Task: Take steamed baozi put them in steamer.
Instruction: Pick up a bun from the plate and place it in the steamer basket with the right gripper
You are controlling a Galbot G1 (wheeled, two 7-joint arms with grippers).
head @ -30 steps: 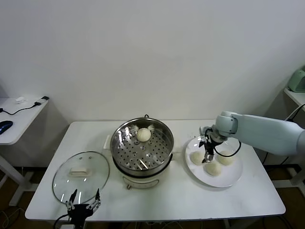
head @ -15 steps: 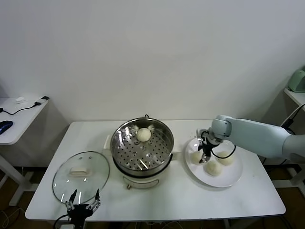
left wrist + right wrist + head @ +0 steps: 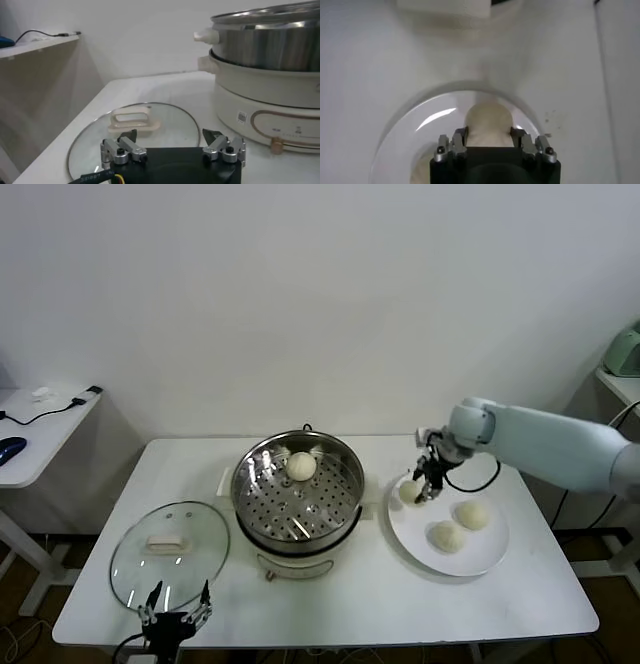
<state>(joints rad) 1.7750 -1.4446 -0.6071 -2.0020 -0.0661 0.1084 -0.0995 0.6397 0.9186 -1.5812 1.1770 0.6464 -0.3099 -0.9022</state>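
Note:
My right gripper (image 3: pixel 423 486) is shut on a cream-white baozi (image 3: pixel 410 491) and holds it just above the left edge of the white plate (image 3: pixel 482 558). In the right wrist view the baozi (image 3: pixel 487 120) sits squeezed between the two fingers of the right gripper (image 3: pixel 489 136). Two more baozi (image 3: pixel 446 535) (image 3: pixel 471 515) lie on the plate. Another baozi (image 3: pixel 301 465) rests at the back of the perforated tray in the steamer (image 3: pixel 300 508). My left gripper (image 3: pixel 175 612) waits open at the table's front left, over the glass lid.
The glass lid (image 3: pixel 170 541) lies flat to the left of the steamer; its handle (image 3: pixel 131 121) is just beyond my left gripper (image 3: pixel 170 136). The steamer's steel wall (image 3: pixel 270 47) rises close by. A side table (image 3: pixel 40 424) stands at far left.
The right gripper has shut on the leftmost baozi of the plate and raised it a little, moving towards the plate's left edge. The left arm has stayed still.

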